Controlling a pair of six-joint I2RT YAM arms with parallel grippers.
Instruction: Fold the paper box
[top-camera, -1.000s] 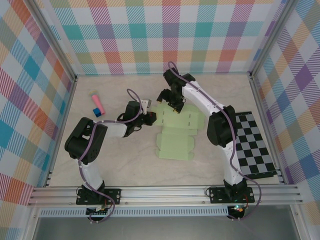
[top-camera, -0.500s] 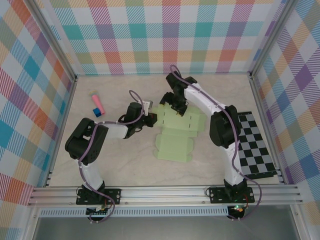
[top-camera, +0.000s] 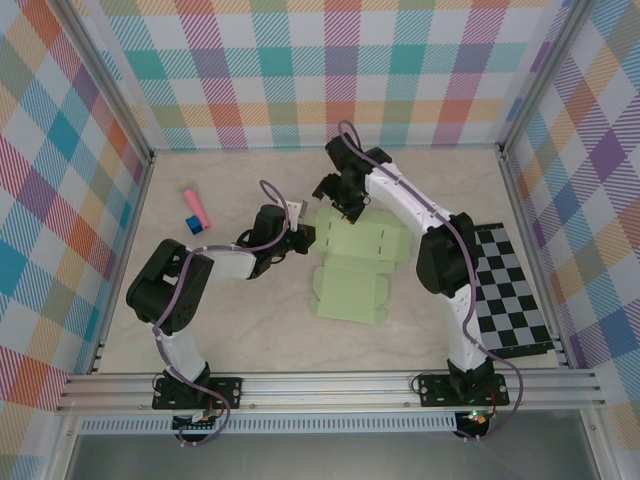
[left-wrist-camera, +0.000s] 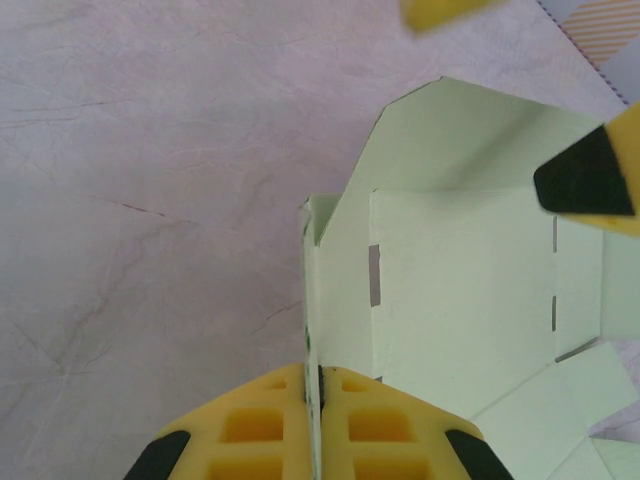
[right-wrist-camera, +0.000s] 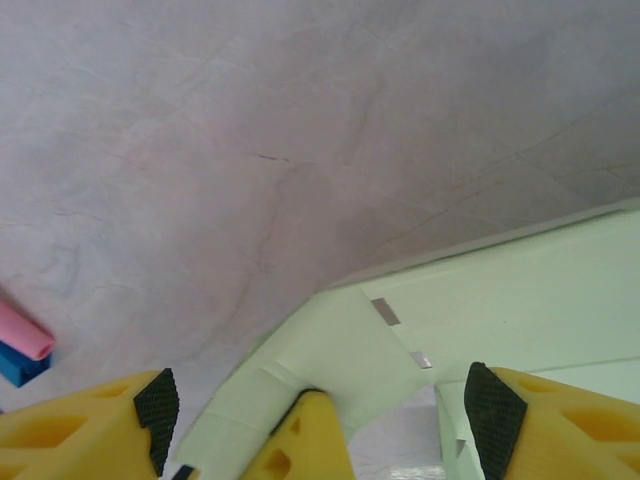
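The paper box (top-camera: 352, 268) is a pale green tabbed sheet lying mostly flat at the table's middle. Its left flap is lifted on edge, and my left gripper (top-camera: 299, 238) is shut on it. In the left wrist view the yellow fingers (left-wrist-camera: 262, 425) pinch the thin card edge at the left gripper (left-wrist-camera: 313, 372), and the panel (left-wrist-camera: 460, 290) spreads to the right. My right gripper (top-camera: 335, 198) hovers open over the sheet's far-left corner. In the right wrist view the right gripper (right-wrist-camera: 320, 400) straddles the raised flap (right-wrist-camera: 330, 350) without touching it.
A black-and-white checkered board (top-camera: 510, 290) lies at the right edge. A small pink-and-blue stick (top-camera: 193, 208) lies at the far left, and the stick (right-wrist-camera: 20, 350) shows again in the right wrist view. Plaid walls enclose the table; a metal rail (top-camera: 330, 388) runs along the front.
The right gripper has shifted slightly back and left over the sheet's far corner, jaws a little narrower. The left gripper keeps its hold on the flap in place.
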